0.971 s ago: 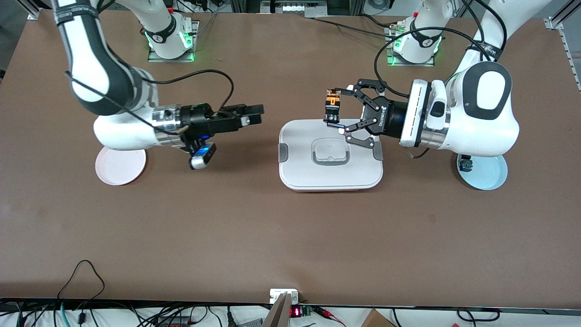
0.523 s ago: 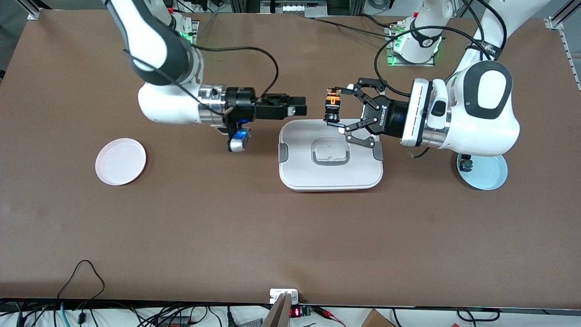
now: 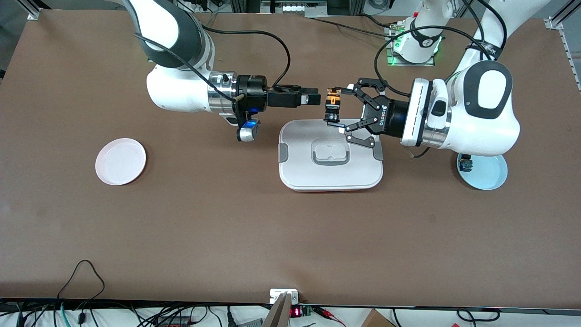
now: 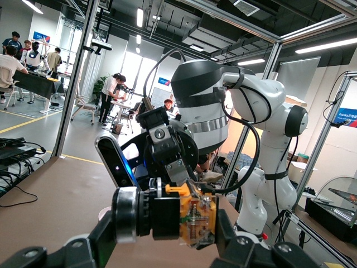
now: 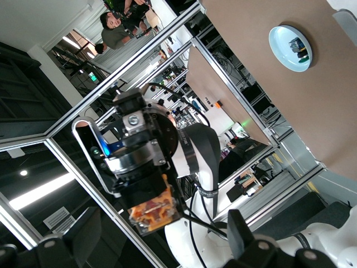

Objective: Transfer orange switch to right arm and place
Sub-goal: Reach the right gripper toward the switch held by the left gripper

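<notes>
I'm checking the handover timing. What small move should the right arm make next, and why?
Probably ease the right gripper forward until its open fingers straddle the orange switch, then close. The left gripper holds the switch in the air over the white container's rim, and the right gripper's tips stop just short of it, so no grip is possible yet.

The orange switch (image 3: 332, 107), black-bodied with orange parts, hangs pinched in the left gripper (image 3: 334, 108) above the tabletop, right arm (image 3: 190, 86) level alongside.
</notes>
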Robot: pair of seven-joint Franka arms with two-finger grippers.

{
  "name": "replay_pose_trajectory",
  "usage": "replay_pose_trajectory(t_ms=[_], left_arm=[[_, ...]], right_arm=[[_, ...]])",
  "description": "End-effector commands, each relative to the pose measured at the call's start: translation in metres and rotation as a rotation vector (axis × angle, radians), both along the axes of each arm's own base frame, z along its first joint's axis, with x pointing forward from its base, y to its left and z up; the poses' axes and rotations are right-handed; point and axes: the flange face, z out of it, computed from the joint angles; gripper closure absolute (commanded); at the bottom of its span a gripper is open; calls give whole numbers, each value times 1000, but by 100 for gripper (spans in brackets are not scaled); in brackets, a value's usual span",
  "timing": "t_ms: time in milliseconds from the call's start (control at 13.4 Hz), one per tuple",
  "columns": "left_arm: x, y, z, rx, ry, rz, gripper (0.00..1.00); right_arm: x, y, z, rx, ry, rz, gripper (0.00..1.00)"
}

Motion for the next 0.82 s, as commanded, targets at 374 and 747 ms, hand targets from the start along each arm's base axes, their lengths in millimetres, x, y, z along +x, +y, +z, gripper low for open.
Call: replay_pose_trajectory(t_ms=[374, 747], left_arm=[[-5, 2, 4, -26, -13, 14, 100], [-5, 2, 4, -27, -12, 14, 100]], right_arm=[[21, 9, -7, 13, -33, -39, 0], [24, 16, -8, 19, -39, -34, 0]])
